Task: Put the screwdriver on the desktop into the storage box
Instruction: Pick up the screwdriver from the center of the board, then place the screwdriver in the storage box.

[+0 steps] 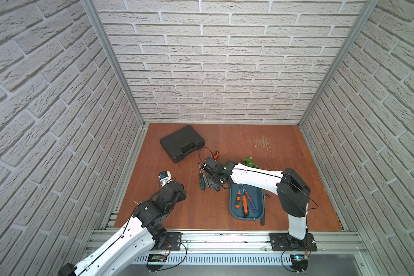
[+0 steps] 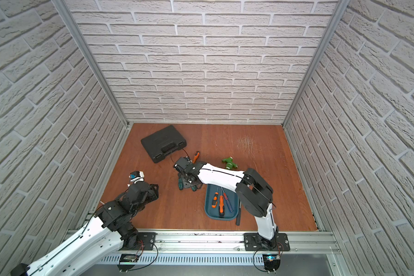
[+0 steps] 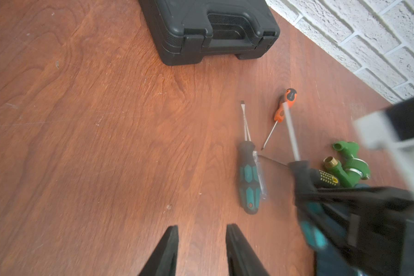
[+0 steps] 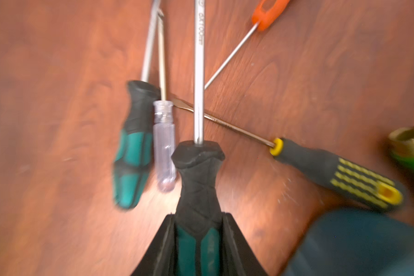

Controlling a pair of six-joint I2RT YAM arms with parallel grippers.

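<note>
The right fingers (image 4: pixel 164 243) clamped the handle of a black-and-teal screwdriver (image 4: pixel 197 172). They held it just above the tabletop (image 1: pixel 237 143), over four loose screwdrivers (image 4: pixel 134 148) and near a corner of the teal storage box (image 1: pixel 258 198). The box held three screwdrivers (image 1: pixel 244 203). The left fingers (image 3: pixel 167 251) stood narrowly parted and empty over bare wood, well apart from the box.

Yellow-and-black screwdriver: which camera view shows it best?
The right wrist view: the yellow-and-black screwdriver lies on the desktop, visible tip to handle end. The left wrist view shows only part of its handle and shaft. In both top views the right arm hides it.
</note>
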